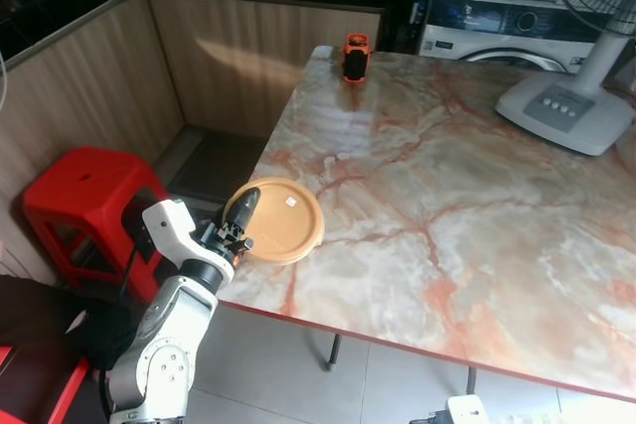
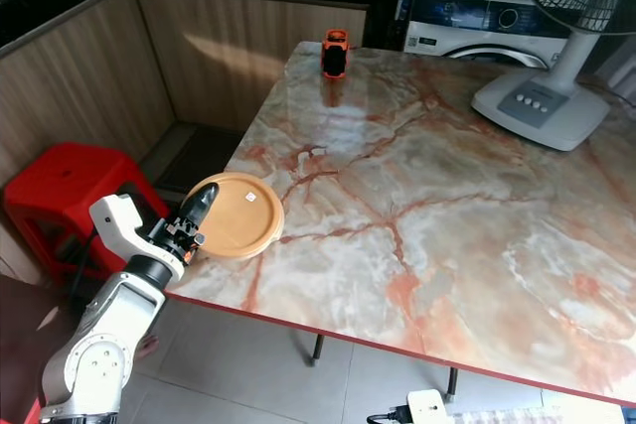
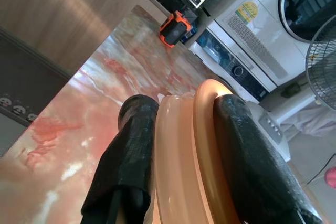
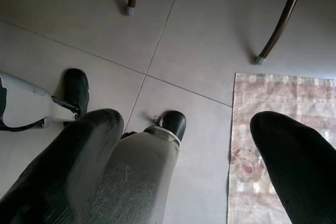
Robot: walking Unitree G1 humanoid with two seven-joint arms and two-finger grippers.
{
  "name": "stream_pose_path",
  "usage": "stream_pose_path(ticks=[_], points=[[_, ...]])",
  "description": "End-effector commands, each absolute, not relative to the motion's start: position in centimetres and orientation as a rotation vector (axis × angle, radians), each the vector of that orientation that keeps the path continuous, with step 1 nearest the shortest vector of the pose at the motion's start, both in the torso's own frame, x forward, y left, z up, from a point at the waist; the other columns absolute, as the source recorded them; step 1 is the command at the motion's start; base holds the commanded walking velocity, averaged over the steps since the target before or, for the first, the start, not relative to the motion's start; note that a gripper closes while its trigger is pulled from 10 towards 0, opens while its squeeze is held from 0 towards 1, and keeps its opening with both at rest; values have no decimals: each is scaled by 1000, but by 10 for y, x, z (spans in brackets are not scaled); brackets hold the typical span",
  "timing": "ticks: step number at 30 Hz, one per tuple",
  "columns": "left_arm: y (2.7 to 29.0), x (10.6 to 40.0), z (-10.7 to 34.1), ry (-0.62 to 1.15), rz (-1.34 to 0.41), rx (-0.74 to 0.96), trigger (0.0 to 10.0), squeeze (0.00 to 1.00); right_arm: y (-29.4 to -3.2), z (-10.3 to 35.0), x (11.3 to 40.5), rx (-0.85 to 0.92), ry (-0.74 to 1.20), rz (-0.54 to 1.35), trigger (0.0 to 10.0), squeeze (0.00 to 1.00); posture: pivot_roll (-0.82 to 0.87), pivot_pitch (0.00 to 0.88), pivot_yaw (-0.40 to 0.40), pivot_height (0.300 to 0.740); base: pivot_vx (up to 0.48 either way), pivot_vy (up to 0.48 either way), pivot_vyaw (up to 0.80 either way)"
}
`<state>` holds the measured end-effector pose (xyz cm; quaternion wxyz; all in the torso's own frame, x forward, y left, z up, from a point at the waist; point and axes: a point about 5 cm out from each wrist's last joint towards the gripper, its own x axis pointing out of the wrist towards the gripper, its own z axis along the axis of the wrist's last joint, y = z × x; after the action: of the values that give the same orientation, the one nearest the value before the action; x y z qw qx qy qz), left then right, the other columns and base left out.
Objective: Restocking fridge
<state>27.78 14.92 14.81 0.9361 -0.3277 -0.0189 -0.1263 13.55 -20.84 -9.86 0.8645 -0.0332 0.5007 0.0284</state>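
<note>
A round tub with an orange lid is held in the air above the near left edge of the marble table (image 1: 467, 206). My left gripper (image 1: 241, 215) reaches up from below the table edge and is shut on the tub's rim. In the left wrist view the orange rim (image 3: 181, 150) sits squeezed between the two black fingers (image 3: 128, 150). My right gripper (image 4: 189, 124) hangs idle over the tiled floor, with its fingers wide apart and nothing between them.
A small orange and black object (image 1: 356, 57) stands at the table's far edge. A fan base (image 1: 564, 111) sits at the far right. A red stool (image 1: 89, 191) stands left of the table by the wooden wall. A rug (image 4: 278, 150) lies below.
</note>
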Motion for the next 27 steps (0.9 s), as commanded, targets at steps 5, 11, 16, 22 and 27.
stream_pose_path(ticks=[5, 11, 16, 22, 27], points=[[150, 278, 158, -77, -263, -659, 10000, 0, -210, -99, 134, -60, 1055, 48, 10000, 0, 29, 47, 3, 740, 0, 195, 0], [150, 279, 158, -80, -262, -658, 10000, 0, -211, -99, 134, -64, 1055, 58, 10000, 0, 30, 48, 1, 740, 0, 161, 0], [150, 279, 160, -86, -264, -660, 10000, 0, -211, -99, 134, -61, 1054, 56, 10000, 0, 28, 52, -1, 740, 0, 241, 0], [150, 279, 160, -86, -263, -662, 10000, 0, -212, -99, 134, -61, 1053, 56, 10000, 0, 30, 54, -3, 740, 0, 243, 0], [150, 279, 160, -89, -263, -662, 10000, 0, -212, -98, 134, -62, 1053, 58, 10000, 0, 30, 53, -4, 740, 0, 193, 0]])
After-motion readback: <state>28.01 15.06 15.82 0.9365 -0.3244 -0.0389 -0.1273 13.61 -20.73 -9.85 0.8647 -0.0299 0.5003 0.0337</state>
